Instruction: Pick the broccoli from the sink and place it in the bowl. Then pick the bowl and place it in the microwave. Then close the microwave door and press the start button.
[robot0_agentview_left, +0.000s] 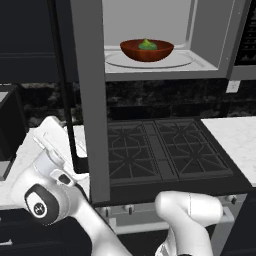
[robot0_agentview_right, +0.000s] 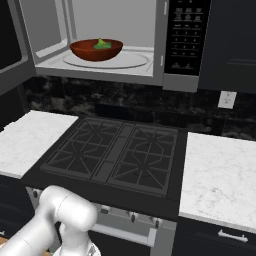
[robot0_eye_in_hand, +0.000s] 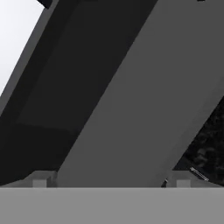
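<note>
The microwave (robot0_agentview_right: 165, 45) stands open above the cooktop. On its glass turntable sits the reddish-brown bowl (robot0_agentview_left: 146, 51) (robot0_agentview_right: 96, 50), with the green broccoli (robot0_agentview_left: 147, 45) (robot0_agentview_right: 102, 44) inside it. The microwave door (robot0_agentview_left: 92, 100) swings out toward me and appears edge-on as a tall grey panel. My white hand (robot0_agentview_left: 50, 140) is low and just left of that door, on its outer side. In the hand view the door's grey frame (robot0_eye_in_hand: 144, 96) is very close. My gripper (robot0_eye_in_hand: 111, 181) is open, fingertips wide apart with nothing between them. The sink is out of view.
The black button panel (robot0_agentview_right: 185, 35) is on the microwave's right side. Below lies a dark gas cooktop (robot0_agentview_left: 160, 150) (robot0_agentview_right: 115, 155), with white marble counter (robot0_agentview_right: 220, 175) on either side. A wall outlet (robot0_agentview_right: 226, 99) sits on the dark backsplash.
</note>
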